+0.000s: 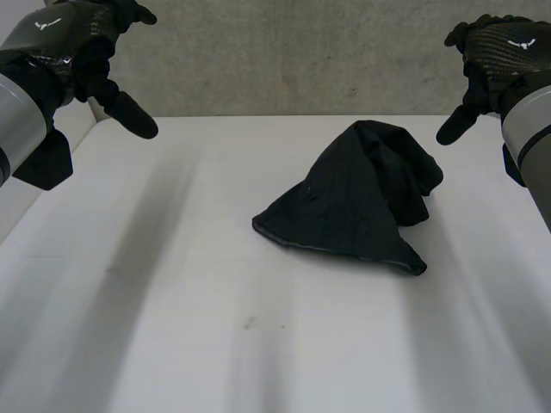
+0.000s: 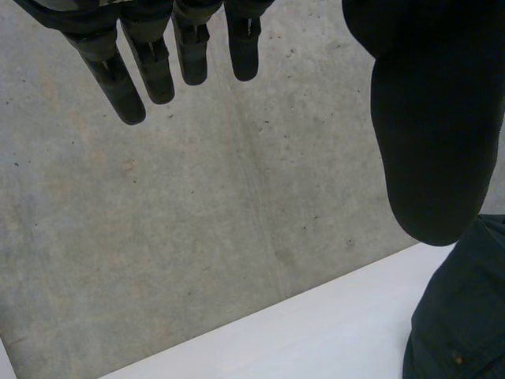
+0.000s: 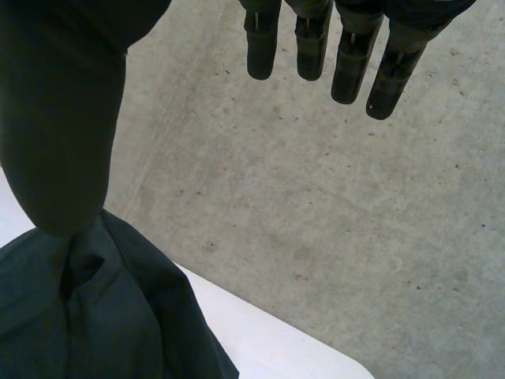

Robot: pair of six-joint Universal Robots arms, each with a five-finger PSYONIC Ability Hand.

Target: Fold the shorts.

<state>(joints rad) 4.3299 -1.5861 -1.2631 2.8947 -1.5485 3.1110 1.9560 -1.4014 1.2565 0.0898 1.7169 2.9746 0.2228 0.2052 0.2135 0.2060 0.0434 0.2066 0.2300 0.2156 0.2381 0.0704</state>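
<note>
While left hand (image 1: 77, 43), right hand (image 1: 495, 52) hang released | shorts (image 1: 353, 202) between, seemingly clear of fingers (image 2: 118, 87)

Head view overlooks table (image 1: 172, 327); both wrist views catch shorts (image 1: 353, 202).

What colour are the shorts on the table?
Black or very dark, plain, no visible pattern; the shorts show best in the head view.

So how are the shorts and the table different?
The shorts are black; the table is white. The shorts lie crumpled in a heap; the table is flat and smooth. The shorts cover only part of the table. The left hand and right hand touch neither.
</note>
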